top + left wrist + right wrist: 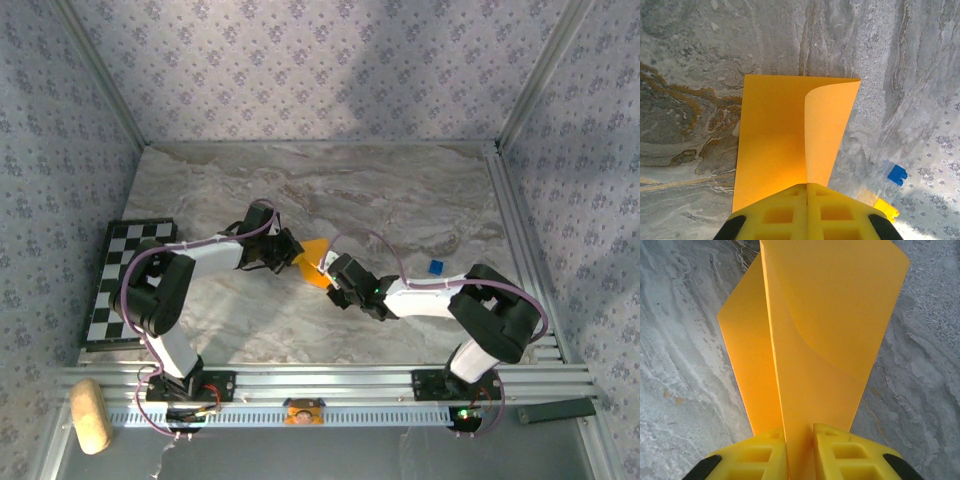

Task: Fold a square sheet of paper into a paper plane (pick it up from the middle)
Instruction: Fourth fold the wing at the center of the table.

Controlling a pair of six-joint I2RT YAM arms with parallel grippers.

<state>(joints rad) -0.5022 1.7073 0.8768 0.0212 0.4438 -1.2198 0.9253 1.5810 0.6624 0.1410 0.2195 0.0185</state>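
The left end effector (292, 258) and the right end effector (330, 275) meet from the two sides over the middle of the marble-patterned desk (420, 190), with the square sheet of paper (314, 250) raised between them, well apart from the chequered board (125, 280) and a small blue block (435, 267). From the left wrist, the left end effector (806, 192) is clenched on the near edge of the sheet (775, 135): its ribbed yellow fingers (780, 215) press together, one matte orange-yellow half lying flat and the other curling up in a soft curve. From the right wrist, the right end effector (799, 440) straddles the paper (830, 315), which stands upright in a narrow gap between its fingers (760, 460); I cannot tell whether they are pinching it. The task looks early. The sheet is picked up and bent along the middle, yet the bend seems rounded rather than pressed, and the nose and wing folds are all left to do.
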